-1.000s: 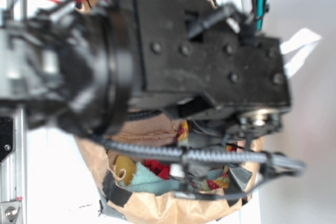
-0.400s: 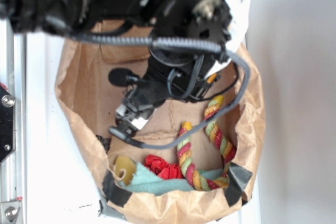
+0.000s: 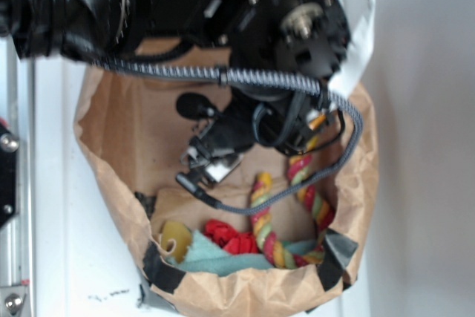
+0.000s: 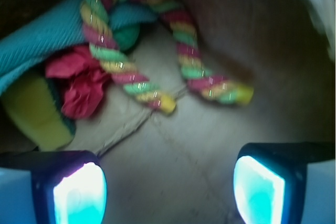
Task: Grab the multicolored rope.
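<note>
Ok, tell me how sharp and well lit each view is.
Exterior: the arm up close is out of focus, the rope in the bag fairly clear, the background washed out white. Wrist: soft all over, the rope smeared, the bag interior dim, the hand pads glowing cyan.

Brown paper bag (image 3: 111, 139) with red fabric bundle (image 4: 79, 85), teal cloth (image 4: 37, 38) and yellow sponge (image 4: 31, 108) inside.

text: none legible | labels: none | brands: none | numbers: none | signs: none
</note>
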Controlling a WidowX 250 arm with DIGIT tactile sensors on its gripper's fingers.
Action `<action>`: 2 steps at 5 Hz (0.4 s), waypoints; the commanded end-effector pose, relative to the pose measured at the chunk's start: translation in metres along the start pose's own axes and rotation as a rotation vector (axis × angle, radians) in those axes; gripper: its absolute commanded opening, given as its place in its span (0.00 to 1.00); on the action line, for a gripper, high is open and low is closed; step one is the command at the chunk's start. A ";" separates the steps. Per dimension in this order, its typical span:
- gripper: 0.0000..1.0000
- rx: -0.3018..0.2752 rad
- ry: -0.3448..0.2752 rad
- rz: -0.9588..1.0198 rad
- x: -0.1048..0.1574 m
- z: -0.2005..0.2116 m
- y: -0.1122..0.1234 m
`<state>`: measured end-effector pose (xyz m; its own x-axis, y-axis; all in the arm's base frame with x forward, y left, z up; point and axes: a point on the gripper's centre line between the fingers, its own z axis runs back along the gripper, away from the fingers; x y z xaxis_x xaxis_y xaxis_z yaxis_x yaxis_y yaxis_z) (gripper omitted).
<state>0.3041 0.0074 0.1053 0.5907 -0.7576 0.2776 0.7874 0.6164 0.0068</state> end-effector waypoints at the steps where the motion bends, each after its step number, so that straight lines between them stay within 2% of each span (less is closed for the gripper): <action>1: 1.00 0.031 -0.090 -0.005 0.030 0.006 -0.006; 2: 1.00 0.024 -0.099 0.014 0.033 -0.002 -0.008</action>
<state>0.3111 -0.0168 0.1035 0.6084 -0.7117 0.3511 0.7617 0.6479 -0.0067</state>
